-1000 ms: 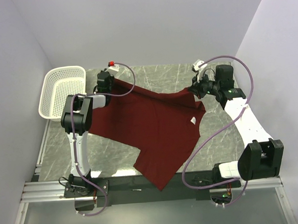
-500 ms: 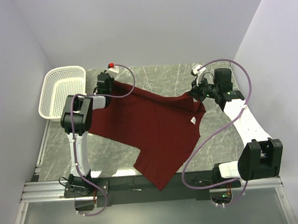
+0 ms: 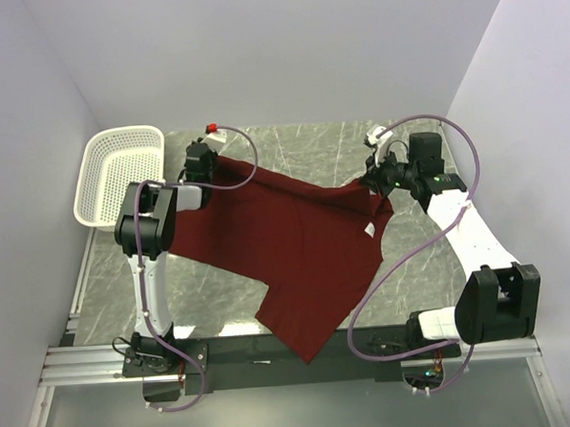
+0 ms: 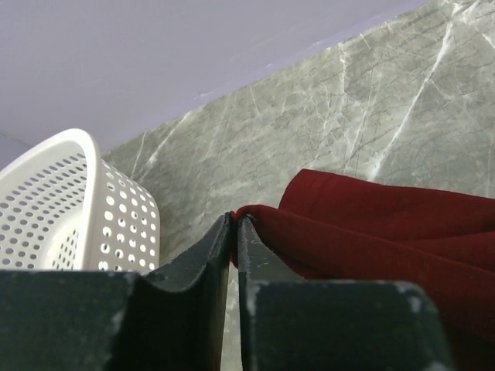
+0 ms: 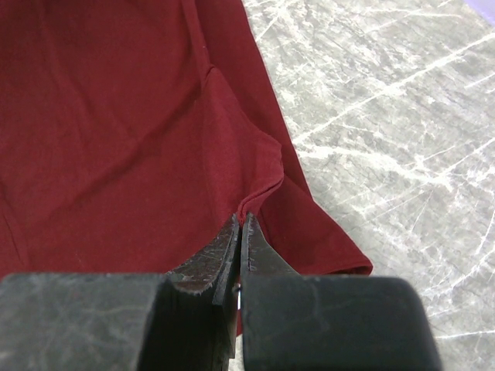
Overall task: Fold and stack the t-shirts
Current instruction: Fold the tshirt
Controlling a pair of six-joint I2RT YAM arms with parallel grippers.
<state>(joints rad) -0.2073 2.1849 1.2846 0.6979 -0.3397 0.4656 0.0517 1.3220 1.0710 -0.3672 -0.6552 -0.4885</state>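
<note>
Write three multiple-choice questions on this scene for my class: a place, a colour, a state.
1. Where is the basket? A at the table's far left corner; B in the table's middle; C at its near right corner.
2. What colour is the t-shirt? A blue; B dark red; C white.
3. What is the right pincer doing? A standing wide open; B gripping the basket; C shut on the t-shirt's edge.
Answers: 1 A, the overhead view shows it there; 2 B, plain in every view; 3 C, its wrist view shows fabric nipped at its tips.
</note>
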